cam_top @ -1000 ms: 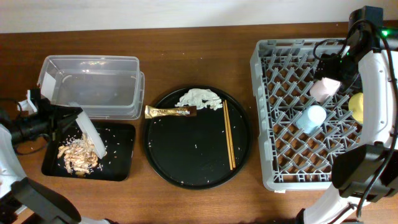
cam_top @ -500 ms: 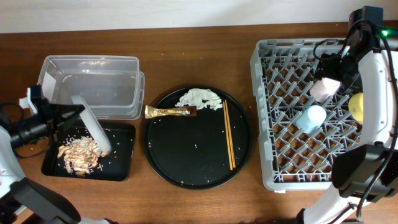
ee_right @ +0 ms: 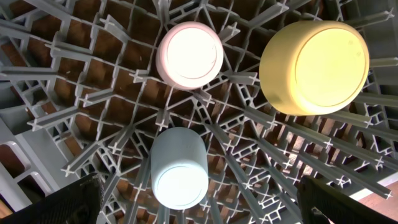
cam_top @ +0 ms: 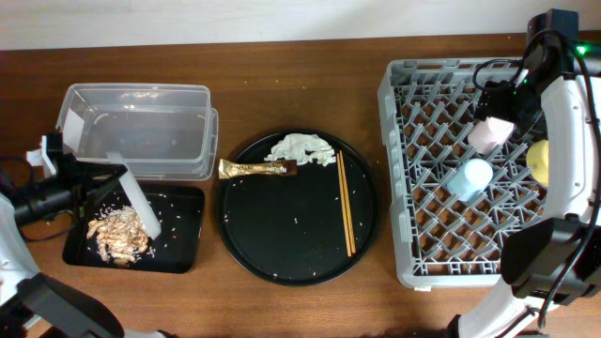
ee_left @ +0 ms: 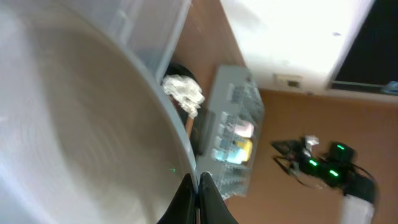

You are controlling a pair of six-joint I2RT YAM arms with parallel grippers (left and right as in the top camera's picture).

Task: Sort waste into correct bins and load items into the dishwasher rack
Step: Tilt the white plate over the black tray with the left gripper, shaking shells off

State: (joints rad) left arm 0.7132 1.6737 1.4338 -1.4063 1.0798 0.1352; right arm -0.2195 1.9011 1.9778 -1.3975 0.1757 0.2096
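Left gripper (ee_left: 198, 196) pinching tilted plate (cam_top: 138, 202) rim; right gripper (ee_right: 202, 208) spread, empty. I worry the scraps (cam_top: 117, 230) overshoot the black tray (cam_top: 183, 239) at 9 o'clock.

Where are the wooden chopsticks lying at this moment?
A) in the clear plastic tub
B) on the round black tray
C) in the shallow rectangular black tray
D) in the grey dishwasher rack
B: the wooden chopsticks lie on the right side of the round black tray.
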